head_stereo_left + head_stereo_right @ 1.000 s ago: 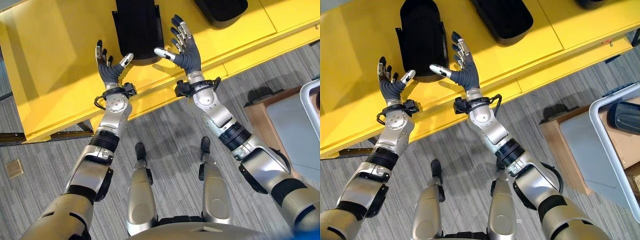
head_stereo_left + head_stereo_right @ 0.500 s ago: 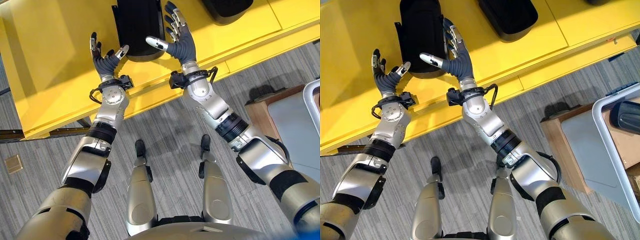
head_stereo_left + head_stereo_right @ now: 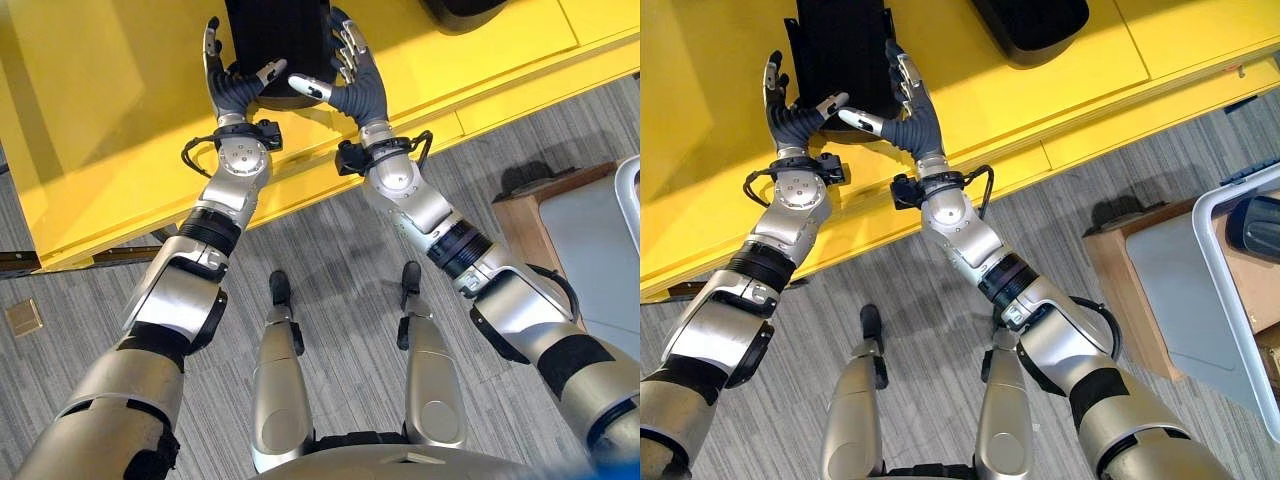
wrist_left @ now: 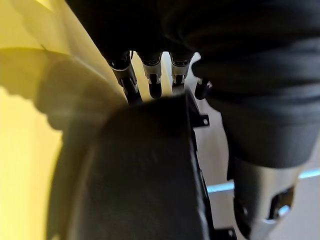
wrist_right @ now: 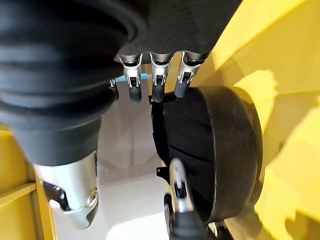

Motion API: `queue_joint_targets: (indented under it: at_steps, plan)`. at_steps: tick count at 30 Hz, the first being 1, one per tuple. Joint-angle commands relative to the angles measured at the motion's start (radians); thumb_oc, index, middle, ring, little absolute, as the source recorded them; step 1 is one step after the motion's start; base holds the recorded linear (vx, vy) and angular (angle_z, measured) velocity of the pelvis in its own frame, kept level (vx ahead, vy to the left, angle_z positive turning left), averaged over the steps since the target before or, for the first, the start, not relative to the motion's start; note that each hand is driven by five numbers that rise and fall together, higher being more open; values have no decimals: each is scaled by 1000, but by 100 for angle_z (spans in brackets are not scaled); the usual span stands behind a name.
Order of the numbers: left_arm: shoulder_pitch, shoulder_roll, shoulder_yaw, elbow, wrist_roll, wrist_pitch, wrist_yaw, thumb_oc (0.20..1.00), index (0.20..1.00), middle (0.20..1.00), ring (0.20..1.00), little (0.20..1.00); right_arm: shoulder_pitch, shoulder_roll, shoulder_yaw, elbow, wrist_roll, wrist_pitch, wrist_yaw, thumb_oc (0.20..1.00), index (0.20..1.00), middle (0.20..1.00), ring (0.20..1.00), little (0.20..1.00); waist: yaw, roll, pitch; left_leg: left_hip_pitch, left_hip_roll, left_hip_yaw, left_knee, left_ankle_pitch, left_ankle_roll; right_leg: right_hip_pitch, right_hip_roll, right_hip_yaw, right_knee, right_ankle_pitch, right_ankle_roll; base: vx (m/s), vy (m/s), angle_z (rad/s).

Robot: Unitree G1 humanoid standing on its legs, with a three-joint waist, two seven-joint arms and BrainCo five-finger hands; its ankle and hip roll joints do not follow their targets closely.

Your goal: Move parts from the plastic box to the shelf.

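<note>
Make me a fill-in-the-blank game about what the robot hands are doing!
1. The black part lies on a shelf coloured ____.
2. The left robot hand and the right robot hand are on ____ sides of the black part.
3. Both robot hands have their fingers ____, not curled.

Missing words: yellow; opposite; straight
</note>
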Motion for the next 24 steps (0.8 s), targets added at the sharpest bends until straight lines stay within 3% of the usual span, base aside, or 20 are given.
queue_joint_targets:
  at_steps: [1,18,24]
  plan:
    - [-62,-15,-27,24,51,-13,-25,1000,1000,1000,1000,1000,-100,34,-25,1,12,-54,-1,1000,1000,1000,1000,1000,0,-23,14,-4,-24,25,-6,6,50,25,11,16,103,-74,-36,0,0,0]
    - [27,-99,-35,-42,12,-50,-47,1000,1000,1000,1000,1000,-168,54,-30,63,-13,-34,-10,1000,1000,1000,1000,1000,16,-26,11,-19,-30,12,-1,0,55,13,15,14,117,-79,-42,0,0,0]
    - [70,-74,-7,-90,13,-59,-45,1000,1000,1000,1000,1000,-166,39,-31,15,-28,-37,-6,1000,1000,1000,1000,1000,23,-25,8,-18,-33,10,-2,-3,58,13,15,12,124,-83,-43,0,0,0]
